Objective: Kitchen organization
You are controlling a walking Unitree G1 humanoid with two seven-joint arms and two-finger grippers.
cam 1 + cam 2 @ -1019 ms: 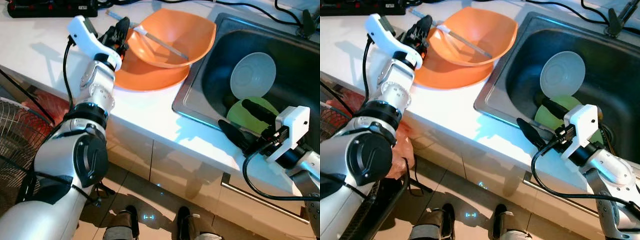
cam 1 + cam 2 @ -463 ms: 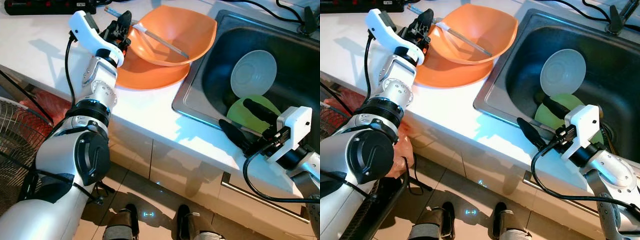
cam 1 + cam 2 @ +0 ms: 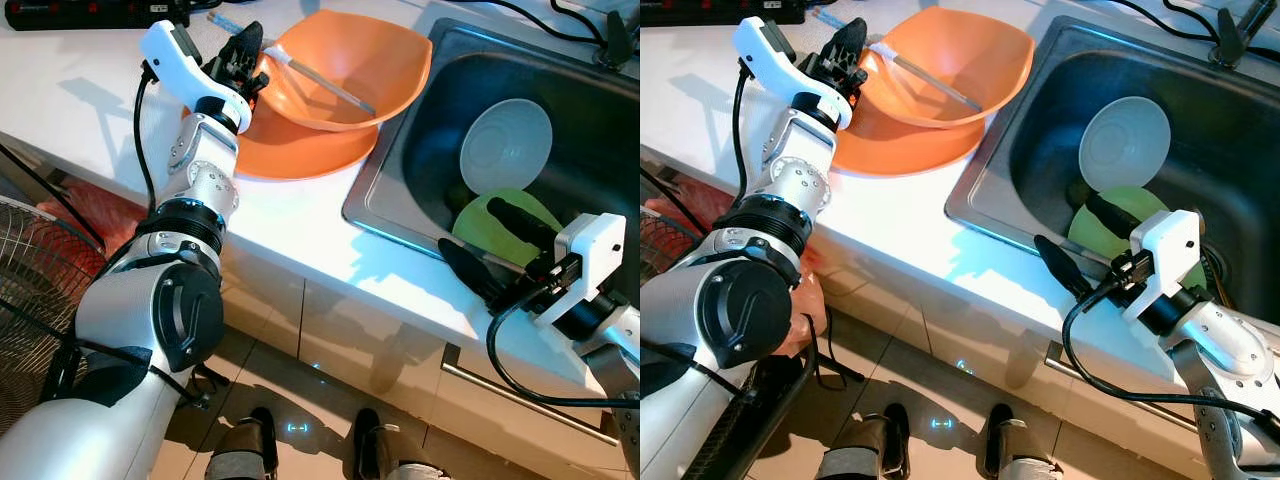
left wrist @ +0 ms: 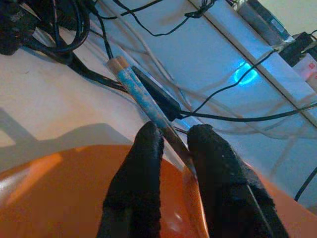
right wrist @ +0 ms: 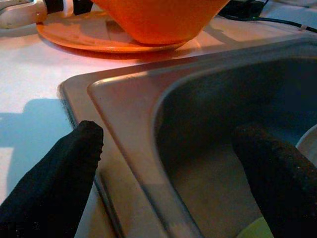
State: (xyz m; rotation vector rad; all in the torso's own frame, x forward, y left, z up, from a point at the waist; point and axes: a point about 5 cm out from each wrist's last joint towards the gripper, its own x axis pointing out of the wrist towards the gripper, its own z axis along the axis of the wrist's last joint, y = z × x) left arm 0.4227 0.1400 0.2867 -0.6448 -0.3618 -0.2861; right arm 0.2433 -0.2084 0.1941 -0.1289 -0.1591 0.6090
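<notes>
I look down on a white counter with a steel sink at two o'clock. At eleven o'clock an orange bowl sits tilted on an orange plate. A thin utensil lies across the bowl, its pale blue handle poking over the rim toward eleven o'clock. My left gripper is at that rim, and in the wrist view its two black fingers close on the bowl's rim, pinching it just beside where the handle crosses. My right gripper hangs at four o'clock over the sink's near edge, fingers spread wide, holding nothing. In the sink lie a white dish and, just nearer me, a green one. A black power strip and loose cables run along the back of the counter at twelve o'clock. I judge the utensil light, stiff and narrow, so it may twist or slide in the bowl. The bowl looks like smooth plastic, light and slippery, and perched so loosely that a sideways tug could tip it.
</notes>
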